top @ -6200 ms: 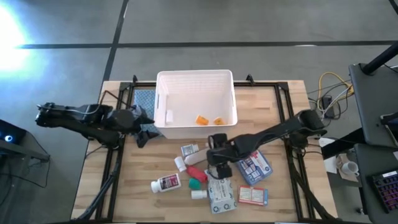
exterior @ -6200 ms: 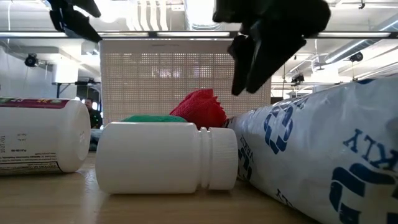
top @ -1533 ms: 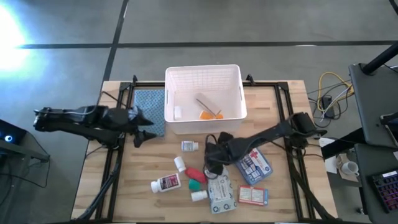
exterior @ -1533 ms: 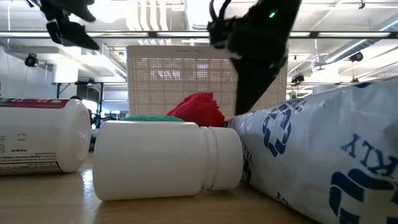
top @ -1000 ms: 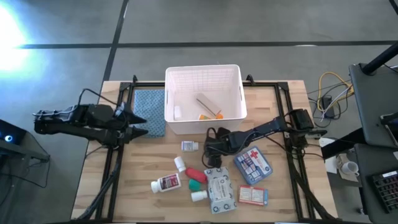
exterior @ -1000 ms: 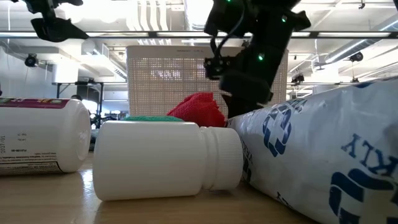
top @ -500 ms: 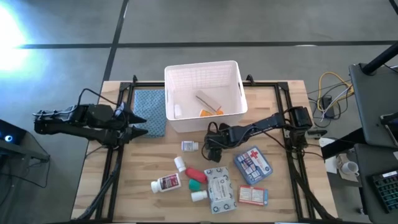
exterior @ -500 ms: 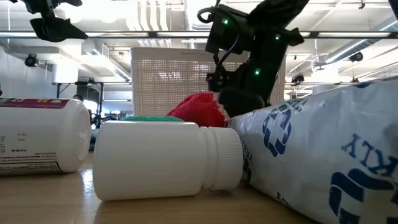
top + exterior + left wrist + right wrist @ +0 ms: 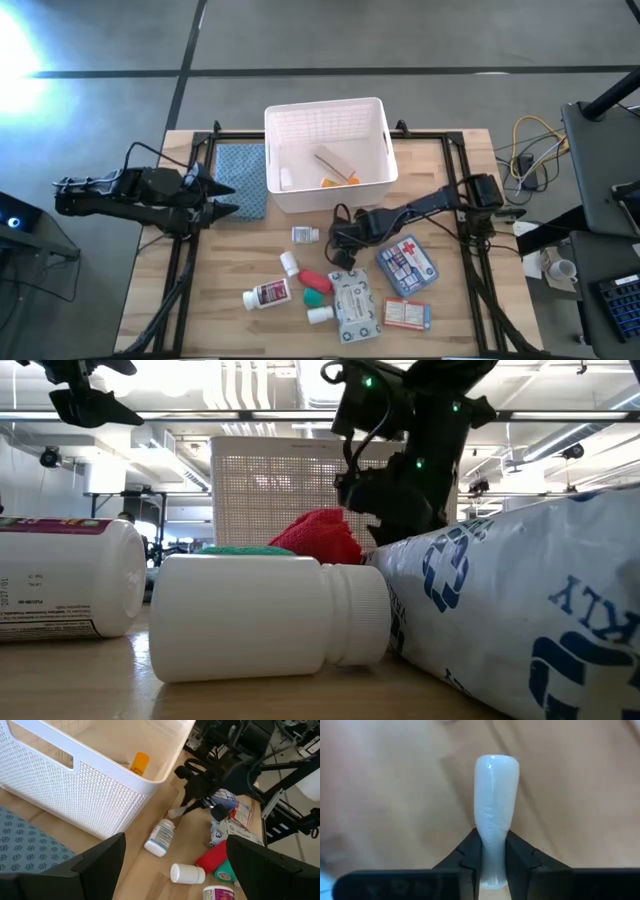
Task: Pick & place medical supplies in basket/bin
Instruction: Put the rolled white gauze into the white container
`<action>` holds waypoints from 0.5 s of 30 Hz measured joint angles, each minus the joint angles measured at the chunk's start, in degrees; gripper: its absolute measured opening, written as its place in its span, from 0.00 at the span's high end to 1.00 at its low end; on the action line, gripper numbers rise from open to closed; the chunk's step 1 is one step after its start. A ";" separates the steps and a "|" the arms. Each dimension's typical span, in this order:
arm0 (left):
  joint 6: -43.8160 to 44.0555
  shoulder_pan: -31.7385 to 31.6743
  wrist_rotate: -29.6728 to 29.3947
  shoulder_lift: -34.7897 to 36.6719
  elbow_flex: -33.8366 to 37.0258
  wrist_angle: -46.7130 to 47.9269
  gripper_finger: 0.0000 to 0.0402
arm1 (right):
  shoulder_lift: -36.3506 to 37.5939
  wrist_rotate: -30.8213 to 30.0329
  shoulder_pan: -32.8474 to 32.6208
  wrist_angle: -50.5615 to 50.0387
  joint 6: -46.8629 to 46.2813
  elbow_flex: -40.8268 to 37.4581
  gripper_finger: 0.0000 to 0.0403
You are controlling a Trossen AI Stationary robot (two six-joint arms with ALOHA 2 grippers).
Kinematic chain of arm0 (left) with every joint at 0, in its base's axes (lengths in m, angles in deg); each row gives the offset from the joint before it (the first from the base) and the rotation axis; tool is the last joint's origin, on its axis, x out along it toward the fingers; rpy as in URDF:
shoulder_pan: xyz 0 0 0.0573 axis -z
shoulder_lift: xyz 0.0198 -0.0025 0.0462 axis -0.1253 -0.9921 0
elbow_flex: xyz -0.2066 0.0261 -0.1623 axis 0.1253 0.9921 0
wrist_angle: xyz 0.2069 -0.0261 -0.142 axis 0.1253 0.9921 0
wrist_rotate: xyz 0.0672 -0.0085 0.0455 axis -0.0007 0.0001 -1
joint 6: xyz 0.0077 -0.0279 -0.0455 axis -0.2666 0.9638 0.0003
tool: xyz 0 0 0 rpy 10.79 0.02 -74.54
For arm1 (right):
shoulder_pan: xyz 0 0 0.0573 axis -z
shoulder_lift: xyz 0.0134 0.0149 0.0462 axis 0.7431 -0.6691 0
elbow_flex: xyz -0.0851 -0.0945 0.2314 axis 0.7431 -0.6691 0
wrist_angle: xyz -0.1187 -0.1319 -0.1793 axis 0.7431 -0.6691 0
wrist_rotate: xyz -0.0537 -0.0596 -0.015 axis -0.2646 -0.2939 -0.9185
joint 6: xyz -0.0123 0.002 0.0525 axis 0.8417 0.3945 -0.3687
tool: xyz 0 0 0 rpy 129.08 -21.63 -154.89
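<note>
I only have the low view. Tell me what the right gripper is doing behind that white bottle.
Observer: The right gripper is shut on a small translucent white soft tube, pinched at its narrow end.
Operator: Give me its position on the table.
Observer: From above, it sits in front of the large white slotted plastic bin, just beside a small white labelled pill bottle lying on the wood.
Operator: Report the bin's contents.
Observer: An orange item lies inside.
Operator: And the left arm.
Observer: The left gripper waits open over the blue patterned cloth.
</note>
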 joint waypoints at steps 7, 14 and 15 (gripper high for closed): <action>0.00 -0.02 0.01 -0.08 0.00 -0.02 0.20 | 3.90 0.71 -1.22 0.86 -0.04 4.78 0.90; 0.00 -0.02 0.02 -0.54 0.04 -0.02 0.20 | 12.23 -5.16 -1.20 0.76 0.16 12.66 0.88; 0.00 -0.02 0.02 -0.63 0.04 -0.04 0.20 | 13.55 -7.65 -1.22 1.09 0.55 14.18 0.88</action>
